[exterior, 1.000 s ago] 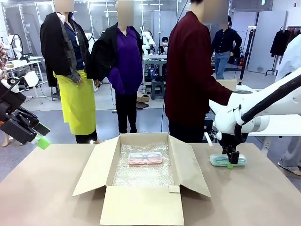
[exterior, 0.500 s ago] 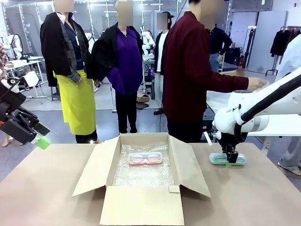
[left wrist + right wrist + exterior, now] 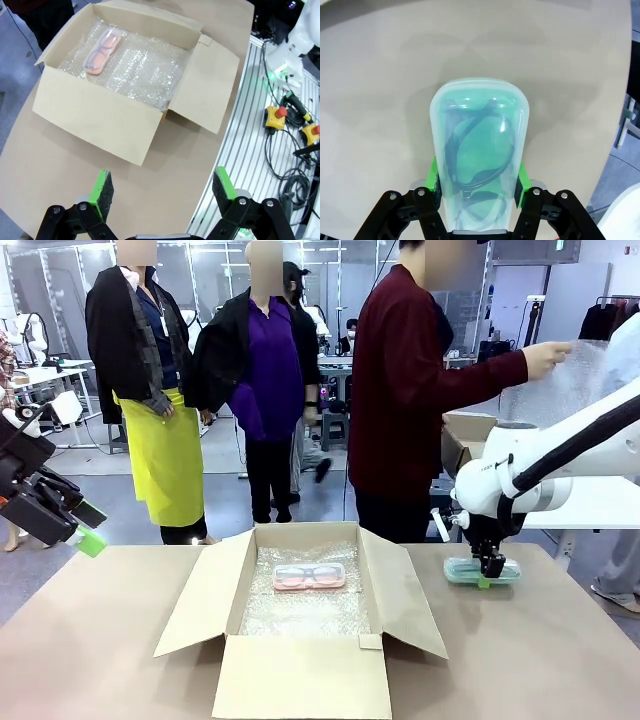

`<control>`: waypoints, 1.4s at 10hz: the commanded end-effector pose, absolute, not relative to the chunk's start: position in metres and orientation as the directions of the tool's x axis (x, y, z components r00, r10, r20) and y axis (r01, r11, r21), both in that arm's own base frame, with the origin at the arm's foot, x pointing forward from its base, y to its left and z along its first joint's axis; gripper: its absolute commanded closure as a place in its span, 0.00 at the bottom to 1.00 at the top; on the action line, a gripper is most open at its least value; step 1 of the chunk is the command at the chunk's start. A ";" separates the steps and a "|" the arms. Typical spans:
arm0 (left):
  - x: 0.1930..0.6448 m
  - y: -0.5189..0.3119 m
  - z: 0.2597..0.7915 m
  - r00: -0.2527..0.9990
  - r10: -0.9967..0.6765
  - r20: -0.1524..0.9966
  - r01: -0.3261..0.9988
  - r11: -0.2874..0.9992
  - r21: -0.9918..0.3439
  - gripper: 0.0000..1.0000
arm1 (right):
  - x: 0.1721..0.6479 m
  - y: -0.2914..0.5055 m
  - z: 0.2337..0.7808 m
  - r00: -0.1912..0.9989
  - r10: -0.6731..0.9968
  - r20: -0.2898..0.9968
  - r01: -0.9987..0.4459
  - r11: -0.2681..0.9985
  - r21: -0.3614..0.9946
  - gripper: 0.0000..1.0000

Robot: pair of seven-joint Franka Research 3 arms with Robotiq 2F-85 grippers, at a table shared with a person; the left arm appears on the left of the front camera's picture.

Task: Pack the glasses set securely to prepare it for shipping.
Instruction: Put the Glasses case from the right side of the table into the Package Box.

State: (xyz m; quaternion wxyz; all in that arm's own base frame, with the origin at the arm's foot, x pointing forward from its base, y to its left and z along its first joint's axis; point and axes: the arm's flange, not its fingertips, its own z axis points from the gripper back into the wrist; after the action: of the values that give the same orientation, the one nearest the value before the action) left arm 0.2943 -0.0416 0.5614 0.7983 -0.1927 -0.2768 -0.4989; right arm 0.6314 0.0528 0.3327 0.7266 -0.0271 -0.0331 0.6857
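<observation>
Gripping the mint green case (image 3: 477, 135) with the right hand (image 3: 488, 575) near the surface's (image 3: 560, 660) far right corner; holding the left hand (image 3: 162, 187) wide open.

- The cardboard box (image 3: 200, 602) stands in the middle of the table (image 3: 90, 640), its flaps spread outward on all four sides
- A bubble wrap lining (image 3: 300, 618) covers the floor of the box
- The first glasses case (image 3: 309, 577) lies on that lining, toward the far wall of the box, its long side running left to right
- The second glasses case (image 3: 457, 570) is outside the box, to its right, near the table's far edge
- The right gripper (image 3: 487, 578) stands over the second glasses case, one finger on each long side of it
- The left gripper (image 3: 88, 535) hangs left of the box, well apart from it
- A person (image 3: 400, 410) stands behind the table, behind the box's right side, with a bubble wrap sheet (image 3: 565, 380) held out to the right, above the right arm
</observation>
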 end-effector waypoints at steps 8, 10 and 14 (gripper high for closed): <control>0.294 -0.041 0.562 0.338 -0.685 0.645 0.908 0.419 -0.030 0.00 | 0.559 0.158 0.505 0.119 0.992 -0.027 -0.993 0.119 -0.005 0.64; 0.294 -0.041 0.562 0.338 -0.685 0.645 0.908 0.419 -0.030 0.00 | 0.552 0.195 0.512 0.134 0.990 -0.030 -0.991 0.135 0.014 0.64; 0.294 -0.041 0.562 0.338 -0.685 0.645 0.908 0.419 -0.030 0.00 | 0.537 0.286 0.506 0.069 0.998 -0.013 -0.998 0.069 0.000 0.64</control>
State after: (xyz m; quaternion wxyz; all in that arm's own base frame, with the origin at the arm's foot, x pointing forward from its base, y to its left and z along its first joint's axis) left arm 0.2944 -0.0415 0.5615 0.7983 -0.1926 -0.2770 -0.4989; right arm 0.5301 0.2716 0.5065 0.7235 0.0022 0.0071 0.6903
